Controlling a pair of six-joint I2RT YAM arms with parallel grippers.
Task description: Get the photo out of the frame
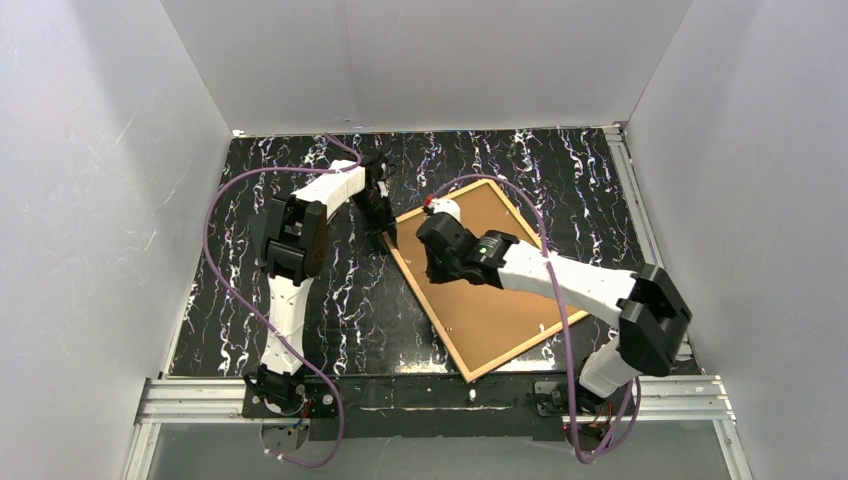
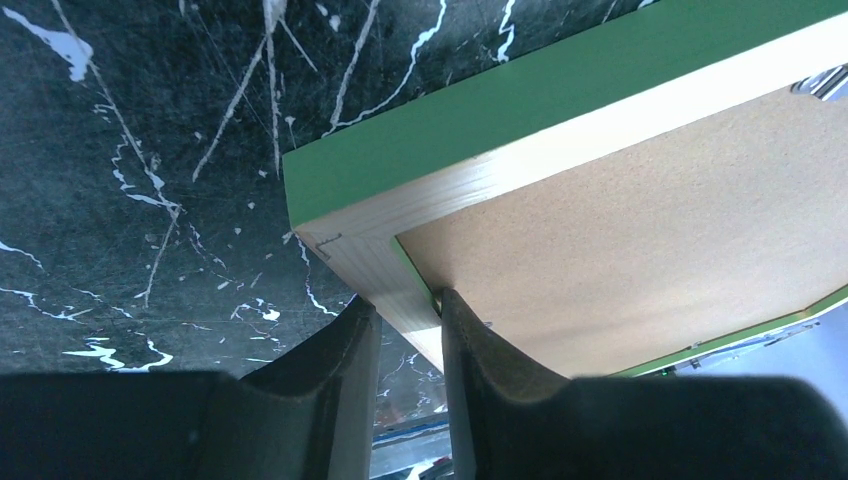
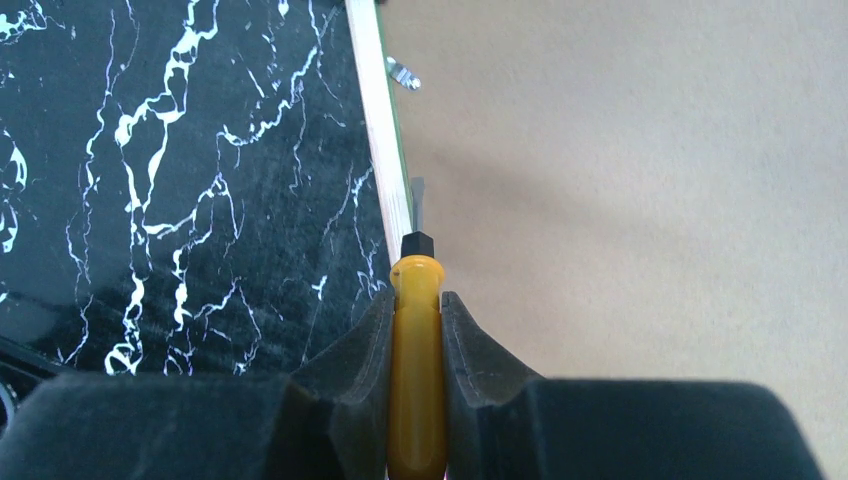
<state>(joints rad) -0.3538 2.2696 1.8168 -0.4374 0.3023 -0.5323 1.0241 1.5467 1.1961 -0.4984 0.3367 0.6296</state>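
Robotics lab test cell, not domestic setting. Plain white wall panels enclose bench at 9, 12 and 3 o'clock. Bench top: black sheet, white marble-look veining. Bare aluminium rail along 6 o'clock edge; left arm and right arm bolted there. Purple cables loop loose from bases. Black padded left pincer, right pincer at wrists.

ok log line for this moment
frame back up, backing board in | left gripper shut on frame corner | right gripper holding screwdriver, tip at inner edge | photo hidden
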